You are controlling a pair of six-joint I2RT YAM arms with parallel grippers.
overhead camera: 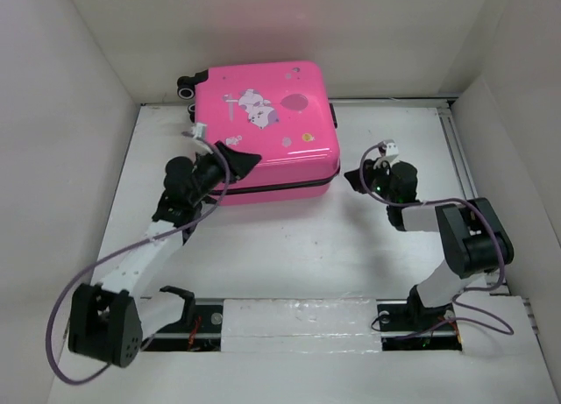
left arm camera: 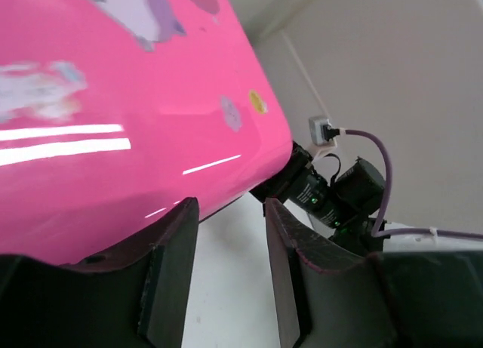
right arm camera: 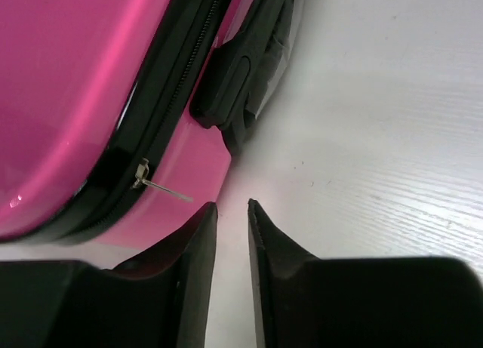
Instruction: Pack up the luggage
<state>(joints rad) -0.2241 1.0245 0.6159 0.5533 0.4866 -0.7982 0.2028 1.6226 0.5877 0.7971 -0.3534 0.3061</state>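
Note:
The luggage (overhead camera: 263, 115) is a hot-pink hard-shell suitcase with a cartoon print. It lies flat and closed at the back middle of the table, wheels (overhead camera: 187, 87) at its far left. My left gripper (overhead camera: 244, 160) sits at its front left corner. In the left wrist view the left gripper (left arm camera: 230, 204) is open with only bare table between the fingers, and the luggage (left arm camera: 113, 99) is just above and left. My right gripper (overhead camera: 353, 178) is at the front right corner. In the right wrist view the right gripper (right arm camera: 232, 206) stands slightly open and empty, beside the silver zipper pull (right arm camera: 155, 182) on the black zipper (right arm camera: 173, 91).
A black side handle (right arm camera: 238, 69) sticks out from the luggage just ahead of my right fingers. White walls (overhead camera: 70, 115) enclose the table on the left, back and right. A rail (overhead camera: 456, 150) runs along the right edge. My right arm's wrist (left arm camera: 317, 193) shows beyond the left fingers.

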